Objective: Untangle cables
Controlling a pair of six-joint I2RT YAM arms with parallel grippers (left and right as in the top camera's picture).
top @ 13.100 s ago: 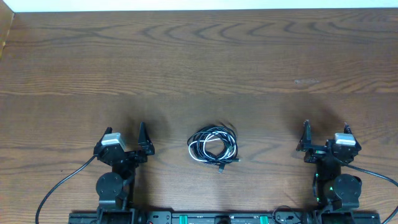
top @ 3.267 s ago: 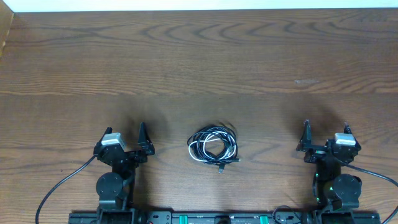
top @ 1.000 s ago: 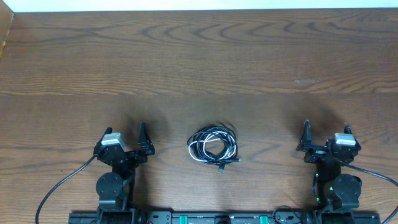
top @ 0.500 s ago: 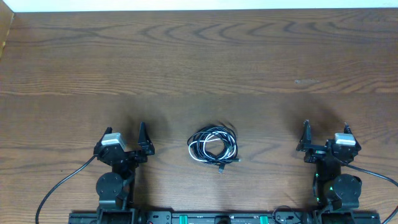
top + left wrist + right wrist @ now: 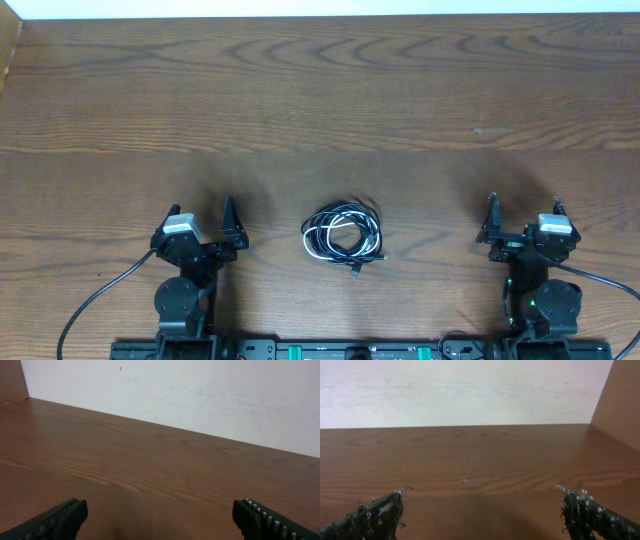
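No readable txt, labels, brands or nos. in any view. Tiny red mark (image 5: 120, 368) on the white wall (image 5: 210, 395), upper left of left wrist view: too small to read, can't tell if it's a sign. Base rail (image 5: 330, 351) along bottom edge of overhead view has green bits, no legible markings.
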